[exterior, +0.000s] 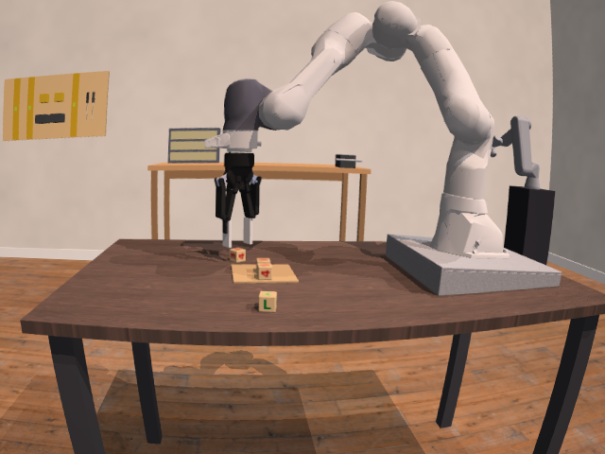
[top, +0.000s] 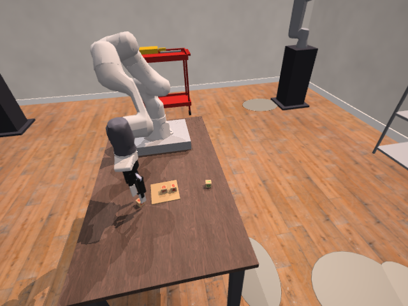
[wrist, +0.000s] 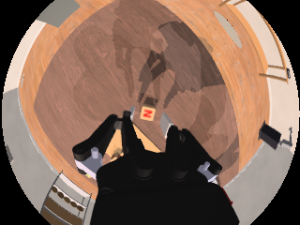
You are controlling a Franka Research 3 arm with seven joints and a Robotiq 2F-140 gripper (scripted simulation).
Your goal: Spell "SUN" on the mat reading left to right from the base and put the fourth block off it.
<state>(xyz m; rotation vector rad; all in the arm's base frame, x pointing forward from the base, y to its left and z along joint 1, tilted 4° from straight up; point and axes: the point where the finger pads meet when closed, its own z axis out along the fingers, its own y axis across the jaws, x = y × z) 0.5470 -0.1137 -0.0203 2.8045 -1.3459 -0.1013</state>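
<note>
- N block (top: 139,203) (exterior: 237,254) (wrist: 147,112) sits on the table (top: 197,230) (exterior: 341,307) (wrist: 70,84), off the mat, letter up, just beside the mat's far side from the L block
- Gripper (top: 138,194) (exterior: 237,241) (wrist: 147,114) right above it, fingers part-way spread with nothing pinched; in the exterior view the tips look higher than the block
- Mat (top: 164,198) (exterior: 244,279) (wrist: 146,142) lies flat, holding U block (top: 163,189) (exterior: 263,260) and S block (top: 173,188) (exterior: 265,271), near each other
- From the base those two read S then U, left to right, so N goes on the right of U, where bare mat shows
- L block (top: 208,184) (exterior: 267,302) is the spare, well apart from the mat, fine where it is
- Step in hand: picking up N, the last letter, judged from the hover
- Next move: straight down, one finger each side, close, lift, carry over to the mat
- N looks askew to the mat, so probably needs a turn to stand upright
- Risk: tight spot beside U, a finger could knock U or leave N over the mat edge
</note>
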